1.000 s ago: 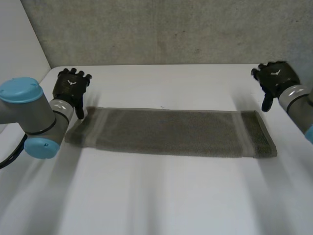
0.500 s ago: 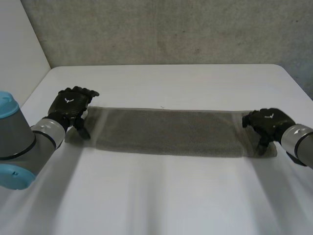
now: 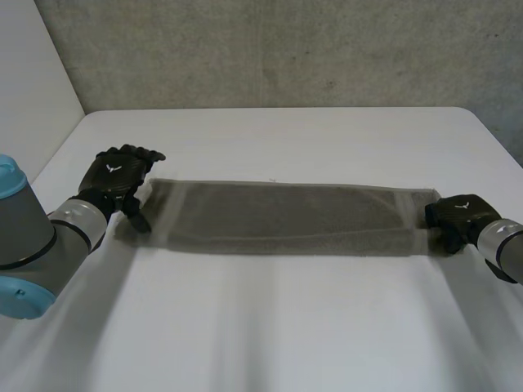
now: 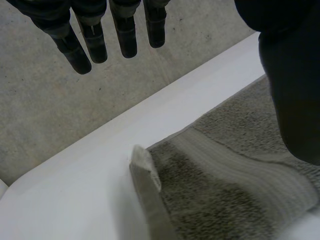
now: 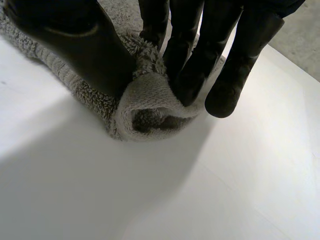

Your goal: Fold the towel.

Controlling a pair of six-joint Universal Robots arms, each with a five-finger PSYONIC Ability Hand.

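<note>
Towel (image 3: 278, 217) long axis runs L-R, R hand (image 3: 456, 215) pinching its end.

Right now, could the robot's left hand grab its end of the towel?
Probably yes. The left hand sits at one end of the towel, fingers open, with nothing between them, and a corner there stands up slightly. The right hand pinches the other end.

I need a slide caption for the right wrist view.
Right hand pinching a bunched end of the grey towel on the table.
</note>
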